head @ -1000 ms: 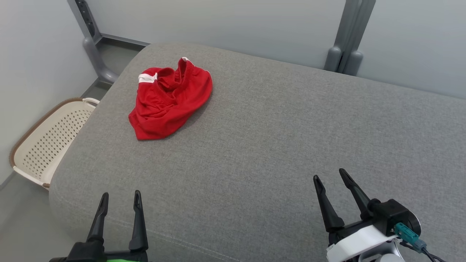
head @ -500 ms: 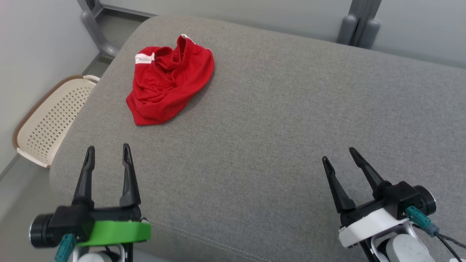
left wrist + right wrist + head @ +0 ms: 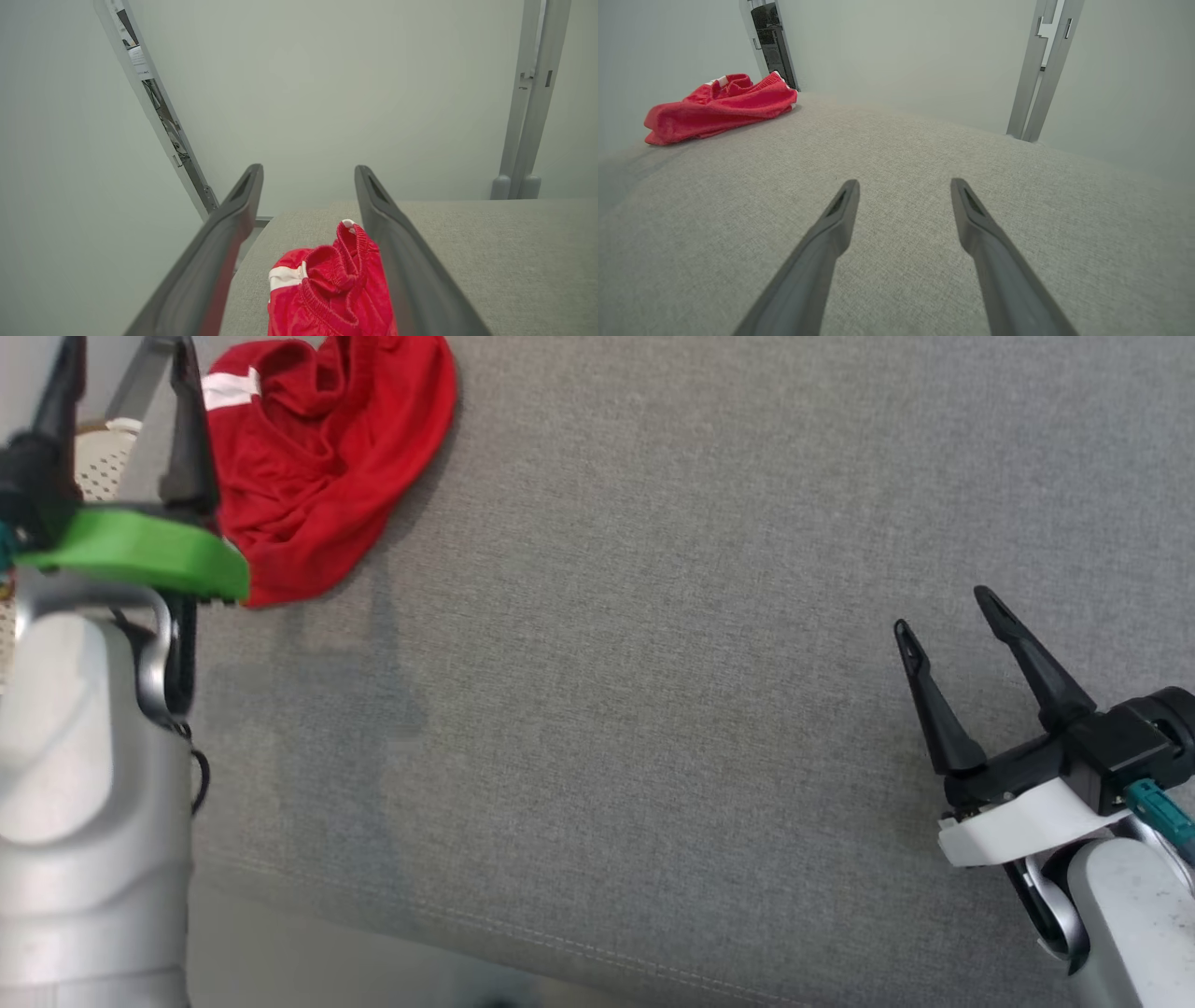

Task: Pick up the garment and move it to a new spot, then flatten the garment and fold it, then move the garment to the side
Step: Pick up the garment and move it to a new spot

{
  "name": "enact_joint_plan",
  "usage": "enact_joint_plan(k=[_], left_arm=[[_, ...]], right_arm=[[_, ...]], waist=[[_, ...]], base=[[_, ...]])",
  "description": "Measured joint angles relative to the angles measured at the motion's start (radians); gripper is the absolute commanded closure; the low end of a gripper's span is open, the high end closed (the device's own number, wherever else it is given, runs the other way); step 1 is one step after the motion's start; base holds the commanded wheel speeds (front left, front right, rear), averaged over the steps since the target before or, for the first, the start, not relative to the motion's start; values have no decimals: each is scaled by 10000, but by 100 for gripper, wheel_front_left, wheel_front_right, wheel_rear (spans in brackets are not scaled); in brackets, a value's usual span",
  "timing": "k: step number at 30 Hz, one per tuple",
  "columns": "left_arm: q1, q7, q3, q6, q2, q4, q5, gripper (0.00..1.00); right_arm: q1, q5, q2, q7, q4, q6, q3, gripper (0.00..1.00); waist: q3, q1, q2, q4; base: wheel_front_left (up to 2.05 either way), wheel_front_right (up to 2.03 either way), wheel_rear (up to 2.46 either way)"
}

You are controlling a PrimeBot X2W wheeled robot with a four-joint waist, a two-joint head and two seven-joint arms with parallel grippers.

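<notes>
The garment (image 3: 317,457) is a crumpled red piece with a white band, lying near the far left corner of the grey padded surface (image 3: 653,663). My left gripper (image 3: 126,355) hangs open above the surface's left edge, just left of the garment and apart from it. In the left wrist view the garment (image 3: 327,289) lies below and between the spread fingers of the left gripper (image 3: 308,169). My right gripper (image 3: 943,611) is open over the bare right side, holding nothing. From the right gripper (image 3: 903,182), the garment (image 3: 721,105) lies far off to the left.
A cream perforated basket (image 3: 103,457) shows beside the surface's left edge, behind the left fingers. Grey posts (image 3: 1038,70) and pale walls stand past the far edge. The surface's front seam (image 3: 560,943) runs close to me.
The head camera has dipped and shifted, so the whole picture moved. My left arm has risen and reached forward, coming up beside the garment. Both grippers stay open.
</notes>
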Motion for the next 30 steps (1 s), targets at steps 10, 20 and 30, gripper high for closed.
enact_joint_plan(k=[10, 20, 30], left_arm=[[-3971, 1885, -894, -255, 853, 4332, -1580, 0], [-4704, 2671, -2144, -255, 1615, 6372, -3375, 0], [-4698, 1680, -3244, -284, 2278, 6899, -4042, 100]], right_arm=[[-369, -130, -414, -2, -499, 0, -142, 0], [-781, -192, -238, -67, -1041, 6, -209, 0], [-994, -232, -23, -119, -1296, 15, -339, 0]], waist=[[1627, 0, 0, -584], [2695, 0, 0, -1342], [3260, -1, 0, -1842]], base=[[0, 0, 0], [0, 0, 0], [0, 0, 0]])
